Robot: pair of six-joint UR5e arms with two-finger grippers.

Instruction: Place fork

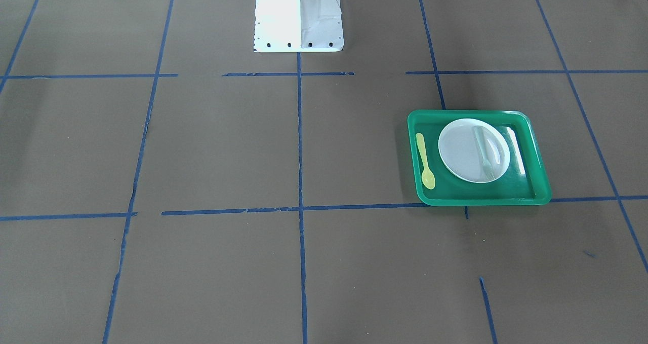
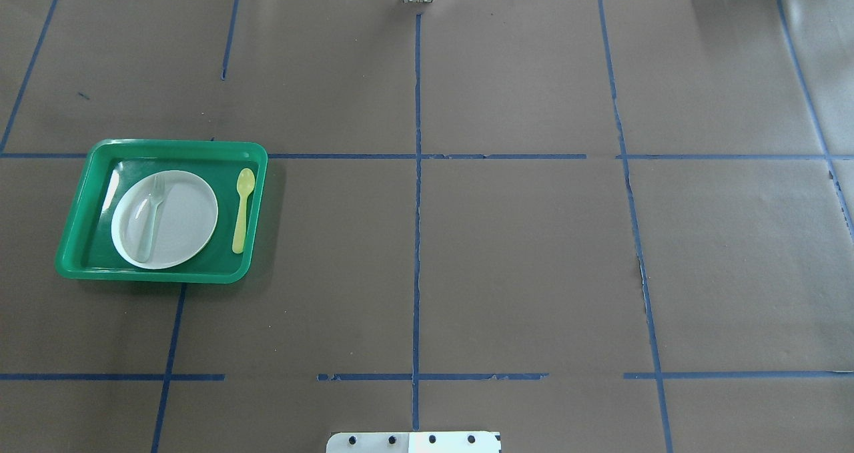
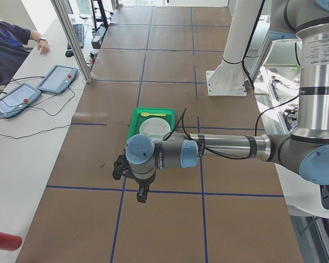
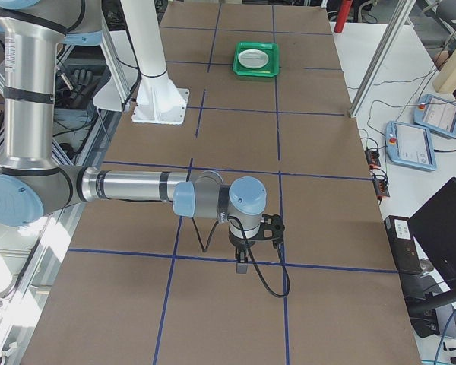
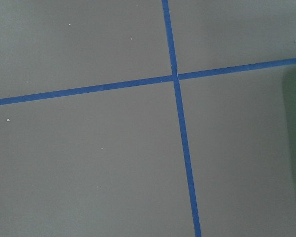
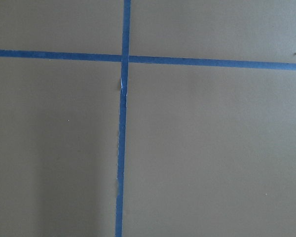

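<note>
The pale translucent fork [image 2: 152, 216] lies on the left part of a white plate [image 2: 180, 219], tines toward the far side. The plate sits in a green tray [image 2: 173, 146] at the table's left. The fork [image 1: 483, 151], plate [image 1: 463, 151] and tray [image 1: 481, 199] also show in the front-facing view. My left gripper [image 3: 142, 197] hangs above bare table, short of the tray [image 3: 134, 118]. My right gripper [image 4: 242, 268] hangs above the table, far from the tray [image 4: 256, 58]. I cannot tell whether either gripper is open or shut.
A yellow spoon [image 2: 242, 209] lies in the tray beside the plate. The white robot base [image 1: 298, 17] stands at the table's middle edge. Blue tape lines cross the brown table. Tablets [image 3: 57, 78] and an operator [image 3: 8, 46] are beside the table.
</note>
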